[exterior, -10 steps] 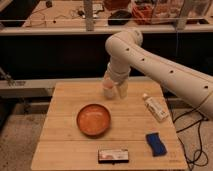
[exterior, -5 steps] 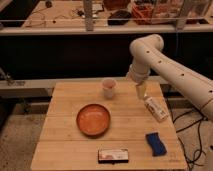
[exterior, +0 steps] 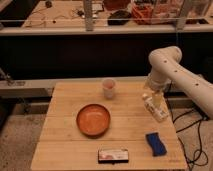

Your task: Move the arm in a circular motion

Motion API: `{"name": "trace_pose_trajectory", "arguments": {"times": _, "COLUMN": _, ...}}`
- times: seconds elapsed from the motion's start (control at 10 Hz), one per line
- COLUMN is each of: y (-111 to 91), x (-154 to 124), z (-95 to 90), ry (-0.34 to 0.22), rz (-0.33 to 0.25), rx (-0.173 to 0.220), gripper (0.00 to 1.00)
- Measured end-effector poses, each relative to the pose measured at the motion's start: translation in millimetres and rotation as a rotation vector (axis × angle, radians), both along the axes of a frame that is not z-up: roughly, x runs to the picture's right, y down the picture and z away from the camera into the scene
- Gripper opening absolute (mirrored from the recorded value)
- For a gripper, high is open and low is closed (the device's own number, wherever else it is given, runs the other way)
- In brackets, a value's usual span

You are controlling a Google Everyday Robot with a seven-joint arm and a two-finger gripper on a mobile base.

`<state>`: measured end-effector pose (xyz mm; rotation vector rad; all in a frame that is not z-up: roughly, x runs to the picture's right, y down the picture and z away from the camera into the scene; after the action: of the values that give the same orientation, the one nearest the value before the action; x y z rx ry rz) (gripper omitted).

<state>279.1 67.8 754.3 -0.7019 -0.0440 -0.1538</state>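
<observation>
One white arm [exterior: 175,70] bends down near the table [exterior: 65,125] edge, its gripper [exterior: 155,95] hanging just above the bottle [exterior: 156,106]; open or closed, can't tell. Cup [exterior: 108,88] and bowl [exterior: 93,119] sit well clear of the gripper, likely because circling needs nothing held

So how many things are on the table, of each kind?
bowl: 1
cup: 1
bottle: 1
blue sponge: 1
flat packet: 1
Total: 5
The claw of the arm hangs just over the bottle, at the table edge.
</observation>
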Motion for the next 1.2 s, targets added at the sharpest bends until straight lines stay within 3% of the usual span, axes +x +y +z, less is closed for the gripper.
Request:
{"name": "trace_pose_trajectory", "arguments": {"times": 0.3, "y": 29.8, "x": 7.7, "z": -46.7, "ry": 0.054, "rz": 0.044, "rx": 0.037, "gripper": 0.80}}
{"name": "trace_pose_trajectory", "arguments": {"times": 0.6, "y": 46.6, "x": -5.9, "z": -89.4, "ry": 0.056, "rz": 0.068, "rx": 0.071, "gripper": 0.80}}
{"name": "trace_pose_trajectory", "arguments": {"times": 0.8, "y": 39.2, "x": -33.4, "z": -105.7, "ry": 0.024, "rz": 0.052, "rx": 0.099, "gripper": 0.80}}
{"name": "trace_pose_trajectory", "arguments": {"times": 1.2, "y": 5.6, "x": -118.5, "z": -131.7, "ry": -0.111, "rz": -0.030, "rx": 0.166, "gripper": 0.80}}
